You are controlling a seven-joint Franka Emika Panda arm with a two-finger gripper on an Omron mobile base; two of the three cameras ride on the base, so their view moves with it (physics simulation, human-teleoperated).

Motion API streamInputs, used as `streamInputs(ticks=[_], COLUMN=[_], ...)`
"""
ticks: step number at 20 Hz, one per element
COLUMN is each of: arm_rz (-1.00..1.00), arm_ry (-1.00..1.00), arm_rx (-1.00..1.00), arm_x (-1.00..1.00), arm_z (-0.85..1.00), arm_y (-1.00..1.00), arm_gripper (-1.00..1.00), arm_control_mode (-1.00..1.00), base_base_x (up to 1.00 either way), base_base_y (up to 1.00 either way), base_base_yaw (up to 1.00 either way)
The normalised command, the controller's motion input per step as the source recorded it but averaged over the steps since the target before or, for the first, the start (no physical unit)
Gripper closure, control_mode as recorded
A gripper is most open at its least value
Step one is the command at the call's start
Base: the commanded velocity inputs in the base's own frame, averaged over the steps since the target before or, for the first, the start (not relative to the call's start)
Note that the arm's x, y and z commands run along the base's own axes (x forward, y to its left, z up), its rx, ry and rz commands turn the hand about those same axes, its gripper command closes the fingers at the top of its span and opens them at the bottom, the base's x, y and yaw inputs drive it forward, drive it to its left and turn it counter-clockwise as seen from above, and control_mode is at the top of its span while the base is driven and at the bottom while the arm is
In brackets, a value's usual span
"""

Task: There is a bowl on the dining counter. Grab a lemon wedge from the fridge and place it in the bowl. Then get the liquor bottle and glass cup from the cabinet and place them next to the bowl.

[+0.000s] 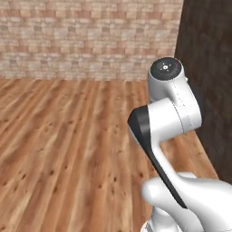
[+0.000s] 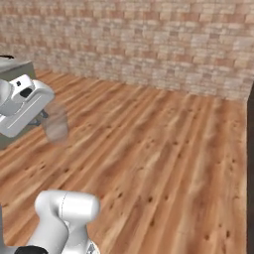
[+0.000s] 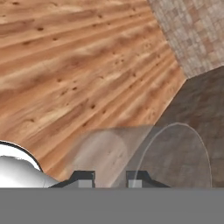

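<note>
the gripper point(image 3: 109, 177) is closed tight on the glass cup point(image 3: 144, 157). in the hand view the two small dark finger tips point(image 3: 85, 177) stand close together at the bottom, and the clear cup sticks out in front of them. you can see right through the cup. its round rim curves up above the fingers and over to the right of them.

past the cup, far from the hand, is the wooden floor point(image 3: 74, 65). the brick wall point(image 3: 192, 30) is up in the top right corner of that view. a dark wall point(image 3: 201, 113) lies behind the right side of the cup.

in the right base view the glass cup point(image 2: 56, 123) hangs in the air, just beside the white end of the arm point(image 2: 22, 104). the fingers are too small and dark there to see well. the cup looks pale and see-through, with the wooden floor point(image 2: 158, 149) showing behind it. a bit of grey counter top point(image 2: 15, 67) sits behind the hand, at the left edge.

in the left base view the white arm point(image 1: 174, 118) bends up from the bottom right, in front of the dark wall point(image 1: 208, 68).
</note>
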Motion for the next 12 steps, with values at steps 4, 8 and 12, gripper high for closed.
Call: streamInputs(ticks=[4, 8, 12], arm_rz=[0.00, 0.00, 0.00], arm_ry=[0.00, 0.00, 0.00], arm_rx=[0.00, 0.00, 0.00], arm_x=[0.00, 0.00, 0.00], arm_z=[0.00, 0.00, 0.00], arm_y=[0.00, 0.00, 0.00], arm_gripper=[1.00, 1.00, 1.00], arm_control_mode=[1.00, 1.00, 1.00], base_base_x=[1.00, 1.00, 1.00], base_base_y=[0.00, 0.00, 0.00], base_base_yaw=[0.27, 0.26, 0.26])
